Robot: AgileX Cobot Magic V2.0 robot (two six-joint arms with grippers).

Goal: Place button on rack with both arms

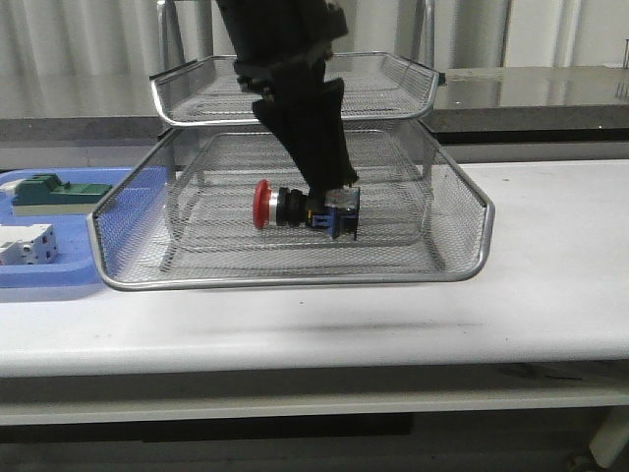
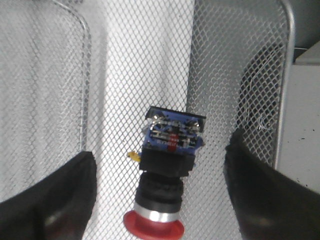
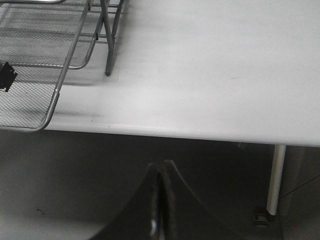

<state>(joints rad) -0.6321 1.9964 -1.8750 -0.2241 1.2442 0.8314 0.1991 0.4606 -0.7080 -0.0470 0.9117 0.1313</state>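
Left pincer (image 2: 157, 195) gapes apart around the button (image 1: 305, 207), lying in the rack's (image 1: 462, 265) bottom tray.

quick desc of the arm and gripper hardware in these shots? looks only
The left arm is bulky, matte black and angular, tapering toward the gripper; no markings or cables are readable in the front view. The left gripper has two broad, rounded black fingers with a dull sheen. The right gripper has smooth black fingers narrowing to a point. No sleeves.
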